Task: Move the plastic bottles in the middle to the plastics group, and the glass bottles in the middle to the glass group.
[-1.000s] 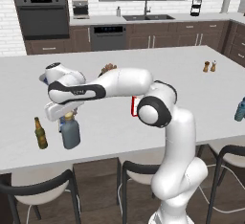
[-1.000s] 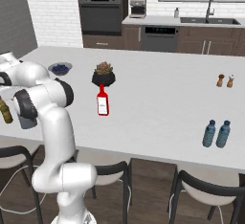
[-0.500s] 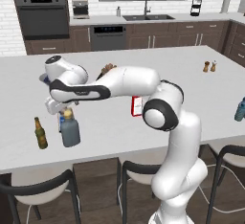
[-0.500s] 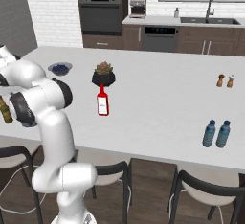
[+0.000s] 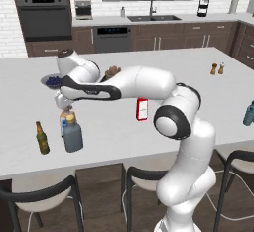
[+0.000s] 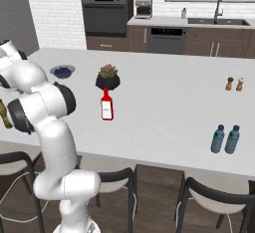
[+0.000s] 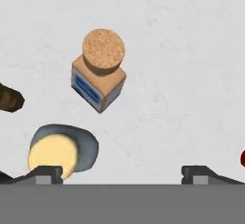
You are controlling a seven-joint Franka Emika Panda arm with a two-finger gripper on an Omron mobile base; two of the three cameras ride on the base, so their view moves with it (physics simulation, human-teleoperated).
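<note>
The stout dark-grey bottle with a tan cap stands upright on the counter's left part, free of my fingers. Right behind it is the clear square bottle with a blue label, and the small brown beer bottle stands to its left. My gripper hovers open just above them. Looking down, the hand view has the grey bottle by the left fingertip and the square bottle beyond; the gripper holds nothing. The slim red bottle stands mid-counter. Two teal-blue bottles stand together at the right.
A potted plant and a bowl of blueberries sit behind the red bottle. Two small brown shakers are at the far right. Dark stools line the counter's near edge.
The jaws have spread wide and let go of the grey bottle, which stays standing. The hand has lifted slightly above it.
</note>
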